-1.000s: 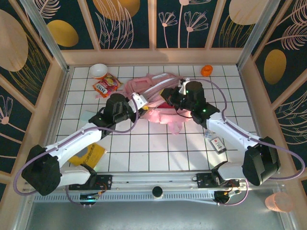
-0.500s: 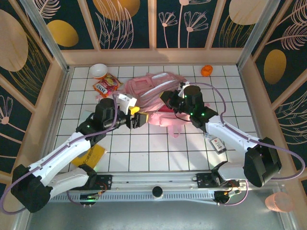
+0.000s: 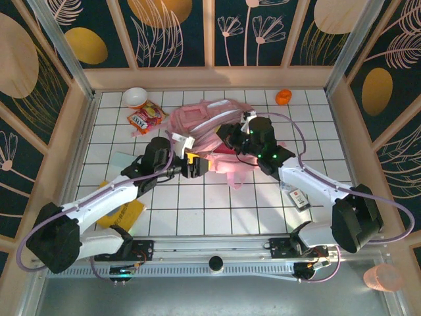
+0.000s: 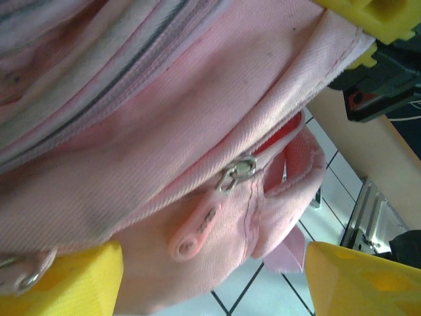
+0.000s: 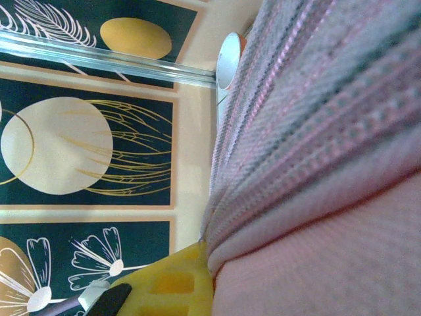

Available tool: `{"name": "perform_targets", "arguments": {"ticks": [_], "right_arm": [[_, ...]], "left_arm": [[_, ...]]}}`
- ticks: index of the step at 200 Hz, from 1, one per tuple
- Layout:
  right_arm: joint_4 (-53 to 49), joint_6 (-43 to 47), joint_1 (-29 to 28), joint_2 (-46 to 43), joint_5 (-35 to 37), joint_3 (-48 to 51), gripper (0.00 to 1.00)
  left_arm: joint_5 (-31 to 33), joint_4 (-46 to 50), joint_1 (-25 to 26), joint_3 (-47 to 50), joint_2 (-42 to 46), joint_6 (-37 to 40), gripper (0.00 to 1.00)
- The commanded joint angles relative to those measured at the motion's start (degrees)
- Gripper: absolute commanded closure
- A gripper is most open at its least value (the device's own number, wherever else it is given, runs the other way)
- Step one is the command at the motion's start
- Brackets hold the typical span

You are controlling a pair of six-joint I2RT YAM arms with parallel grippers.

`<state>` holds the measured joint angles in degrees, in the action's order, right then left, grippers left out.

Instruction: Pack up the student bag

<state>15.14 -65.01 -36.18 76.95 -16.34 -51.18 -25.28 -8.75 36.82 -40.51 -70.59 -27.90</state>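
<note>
The student bag (image 3: 207, 125), a soft pink backpack with white trim, lies at the middle back of the tiled table. My left gripper (image 3: 193, 165) stands open at the bag's near left side. In the left wrist view its yellow fingers (image 4: 66, 280) flank a pink pocket corner, and a pink zipper pull (image 4: 200, 227) hangs between them untouched. My right gripper (image 3: 231, 139) is shut on a fold of the bag's fabric at its near right. In the right wrist view one yellow finger (image 5: 172, 284) presses against the pink and grey fabric (image 5: 316, 164).
A white bowl (image 3: 135, 97) and a red snack packet (image 3: 145, 119) lie at the back left. A small orange thing (image 3: 283, 97) sits at the back right. A yellow packet (image 3: 125, 212) lies by the left arm, and a small card (image 3: 299, 197) under the right arm.
My left gripper has opened, drawn back from the bag's left side and come down to its near corner. The right gripper has kept its hold, and the bag has shifted slightly.
</note>
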Motion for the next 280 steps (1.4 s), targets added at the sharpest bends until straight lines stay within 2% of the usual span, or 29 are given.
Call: {"name": "perform_targets", "arguments": {"ticks": [1,11,33,56,85,127,162,167,192,222,280], "right_arm": [[6.9,0.3,-1.1,-0.3,-1.1,-3.1,1.0],[6.9,0.3,-1.1,-0.3,-1.0,-3.2,1.0],[6.4,0.5,-1.2,-0.1,-1.0,-3.5,1.0],[5.8,1.0,-1.2,-0.2,-1.0,-3.7,1.0],[3.1,2.5,-1.0,-0.8,-0.8,-4.3,1.0],[-0.9,5.0,1.5,-2.9,-4.8,-5.9,1.0],[-5.9,7.7,4.5,-4.2,-13.9,-10.4,1.0],[-7.1,8.4,6.4,-4.3,-14.9,-11.5,1.0],[-9.9,9.4,8.7,-4.3,-19.6,-14.7,1.0],[-8.5,6.0,10.1,-5.5,-17.1,-14.0,1.0],[-3.6,4.5,9.7,-3.5,-14.9,-11.0,1.0]], "left_arm": [[-0.3,-5.2,1.2,-1.8,-1.9,0.2,0.35],[0.5,-4.8,1.8,-2.3,-2.6,1.0,0.41],[2.5,-4.6,2.8,-2.7,-3.0,1.4,0.64],[4.1,-3.8,3.0,-2.8,-2.7,1.7,0.77],[7.6,-1.0,3.0,-2.6,-1.5,2.1,1.0],[17.0,6.7,2.5,-1.3,0.6,4.7,1.0],[21.6,9.8,-1.8,0.9,0.5,6.2,1.0],[22.8,9.8,-2.3,1.1,0.4,6.6,1.0],[27.3,8.4,-5.6,1.1,-2.7,8.5,1.0],[29.6,5.2,-9.7,-1.2,-9.0,8.3,1.0],[33.2,0.6,-12.2,-8.5,-17.3,5.4,1.0]]}}
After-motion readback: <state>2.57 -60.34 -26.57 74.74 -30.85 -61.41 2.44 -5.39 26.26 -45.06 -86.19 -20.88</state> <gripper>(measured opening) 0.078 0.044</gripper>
